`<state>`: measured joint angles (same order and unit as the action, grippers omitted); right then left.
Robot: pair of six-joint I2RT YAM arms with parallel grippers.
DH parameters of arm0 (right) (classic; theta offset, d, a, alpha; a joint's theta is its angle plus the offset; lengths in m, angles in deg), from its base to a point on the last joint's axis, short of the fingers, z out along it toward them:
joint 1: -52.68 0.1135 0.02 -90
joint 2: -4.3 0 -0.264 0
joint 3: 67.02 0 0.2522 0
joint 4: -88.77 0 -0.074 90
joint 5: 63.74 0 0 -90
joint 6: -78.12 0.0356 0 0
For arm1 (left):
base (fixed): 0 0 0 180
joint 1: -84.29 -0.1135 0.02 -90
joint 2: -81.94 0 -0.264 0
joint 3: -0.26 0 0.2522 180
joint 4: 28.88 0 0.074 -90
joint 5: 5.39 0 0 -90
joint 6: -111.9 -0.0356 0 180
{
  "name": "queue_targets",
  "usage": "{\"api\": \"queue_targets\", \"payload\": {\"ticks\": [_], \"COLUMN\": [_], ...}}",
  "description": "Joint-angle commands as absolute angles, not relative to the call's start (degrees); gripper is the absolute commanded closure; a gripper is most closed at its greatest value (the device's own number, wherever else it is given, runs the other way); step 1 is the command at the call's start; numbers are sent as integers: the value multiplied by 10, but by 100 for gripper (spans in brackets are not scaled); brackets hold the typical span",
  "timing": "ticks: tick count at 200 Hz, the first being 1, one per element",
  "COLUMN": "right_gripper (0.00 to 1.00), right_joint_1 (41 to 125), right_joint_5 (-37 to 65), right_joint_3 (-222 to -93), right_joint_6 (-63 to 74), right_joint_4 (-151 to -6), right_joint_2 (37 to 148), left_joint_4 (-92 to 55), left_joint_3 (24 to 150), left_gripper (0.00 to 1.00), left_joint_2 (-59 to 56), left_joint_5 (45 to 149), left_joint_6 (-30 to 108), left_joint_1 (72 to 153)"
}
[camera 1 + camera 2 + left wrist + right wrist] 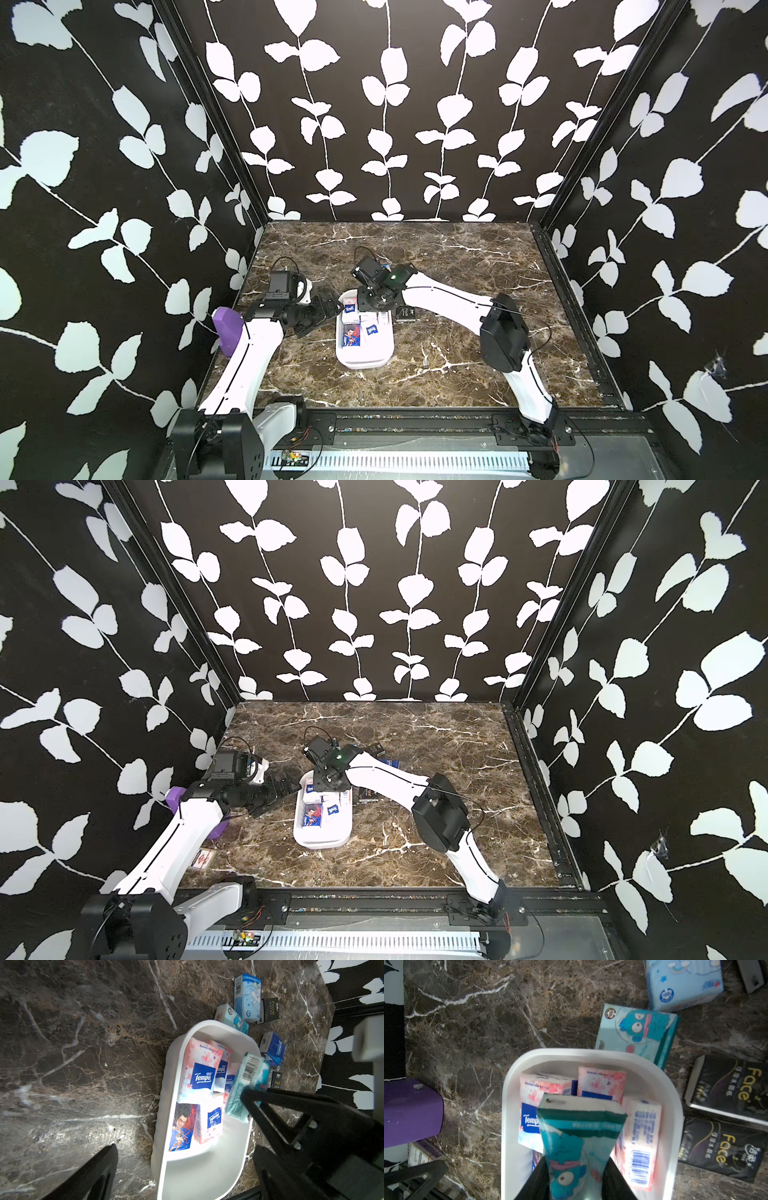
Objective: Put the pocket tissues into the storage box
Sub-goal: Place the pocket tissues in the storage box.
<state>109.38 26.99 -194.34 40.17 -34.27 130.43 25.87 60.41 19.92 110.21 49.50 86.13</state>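
So, right jaws pinching a teal cartoon-fish tissue pack (581,1136) just over the white oblong plastic tub (508,1105), pink-and-white blue-logo packs (199,1072) lying inside, two black packs (726,1093) on the brown marble surface (457,257) just beside it, left jaws spread wide, empty

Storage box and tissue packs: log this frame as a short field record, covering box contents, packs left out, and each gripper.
storage box: on the marble table, near half bare
packs inside: at least five, Tempo packs plus a cartoon-figure pack
right gripper: shut on teal cartoon pack, held above the box
left gripper: open, empty, beside the box
packs outside: light-blue pack, second teal pack by the box end, blue pack, black Face packs
task status: unfinished
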Motion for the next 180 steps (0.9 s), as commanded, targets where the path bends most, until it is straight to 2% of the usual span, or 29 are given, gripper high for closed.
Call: {"api": "queue_targets", "payload": {"ticks": [1, 32, 74, 119, 158, 180], "right_gripper": [60, 60, 59, 56, 43, 40], "right_joint_1": [1094, 1094, 1095, 1095, 1095, 1094], "right_joint_5": [295, 312, 335, 317, 314, 322], "right_joint_3": [-2018, -2073, -2069, -2079, -2096, -2093], "right_joint_6": [400, 402, 407, 402, 391, 376], "right_joint_4": [-290, -226, -219, -229, -231, -240], "right_joint_2": [1335, 1372, 1366, 1383, 1385, 1362], "left_joint_4": [277, 279, 277, 275, 278, 278], "left_joint_3": [593, 595, 591, 593, 594, 594], "left_gripper": [1, 1, 1, 1, 1, 1], "left_joint_2": [211, 212, 213, 213, 212, 210], "left_joint_5": [1092, 1091, 1091, 1095, 1095, 1097], "left_joint_6": [485, 482, 483, 485, 484, 484], "left_joint_1": [863, 863, 863, 863, 863, 863]}}
